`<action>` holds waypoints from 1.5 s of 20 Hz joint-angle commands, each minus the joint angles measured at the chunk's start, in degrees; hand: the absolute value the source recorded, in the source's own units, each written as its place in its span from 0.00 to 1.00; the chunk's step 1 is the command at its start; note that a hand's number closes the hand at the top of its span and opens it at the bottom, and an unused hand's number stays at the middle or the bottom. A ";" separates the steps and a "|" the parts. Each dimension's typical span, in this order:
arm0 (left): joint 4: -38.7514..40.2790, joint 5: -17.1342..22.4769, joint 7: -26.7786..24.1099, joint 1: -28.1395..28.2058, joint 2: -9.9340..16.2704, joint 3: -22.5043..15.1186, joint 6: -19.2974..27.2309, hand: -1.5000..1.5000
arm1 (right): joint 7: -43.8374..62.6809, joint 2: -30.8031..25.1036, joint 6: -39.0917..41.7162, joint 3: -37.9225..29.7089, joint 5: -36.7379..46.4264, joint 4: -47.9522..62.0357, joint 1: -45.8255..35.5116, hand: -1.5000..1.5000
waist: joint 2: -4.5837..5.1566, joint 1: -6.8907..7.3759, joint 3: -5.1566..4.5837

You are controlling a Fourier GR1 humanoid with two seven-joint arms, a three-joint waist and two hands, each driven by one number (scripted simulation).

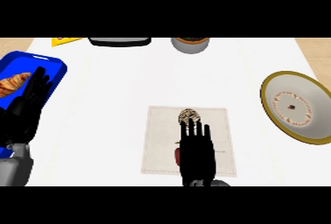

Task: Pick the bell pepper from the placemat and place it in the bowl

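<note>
Bell pepper (176, 156) shows only as a red sliver at the left edge of the right hand (196, 153), which lies flat over it with fingers straight, on the pale placemat (158, 131). A brownish round item (188, 116) sits just past the fingertips, near the placemat's far edge. White counter (103, 113) lies bare between the placemat and the bowl (294, 106), which is well apart at the right edge. The left hand (29, 98) rests open at the left, over a blue tray (48, 65) holding a croissant (13, 84).
</note>
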 commanded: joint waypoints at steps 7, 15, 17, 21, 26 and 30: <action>0.95 -3.62 -2.27 0.60 -3.89 -0.02 0.56 0.50 | 3.17 0.49 -7.06 1.00 0.95 4.95 0.06 0.00 | 0.03 -0.14 0.00; -0.53 -3.38 4.64 -4.67 -2.91 1.58 -0.39 0.50 | 0.65 0.49 -10.58 -3.13 -6.11 16.45 -7.47 1.00 | 0.10 0.08 0.02; -7.03 -4.45 3.22 3.56 -4.06 0.37 -0.31 0.50 | -1.95 0.49 -12.54 -3.40 -6.66 17.72 -5.47 1.00 | 0.00 0.35 0.02; -0.18 -4.47 -2.85 2.68 -5.86 1.60 -1.17 0.50 | -9.39 0.29 -15.36 -2.61 -2.40 20.83 -3.77 1.00 | 0.06 0.00 0.00; -2.01 -6.15 2.44 -1.63 -5.68 1.36 -0.66 0.50 | -10.72 -0.86 -15.70 -3.44 -2.05 18.28 -3.13 1.00 | 0.00 -0.25 0.01; -0.68 -6.30 2.20 -2.19 -6.14 1.71 -0.83 0.50 | -6.11 0.49 -22.83 1.21 -0.44 24.59 -7.22 1.00 | 0.04 0.05 0.01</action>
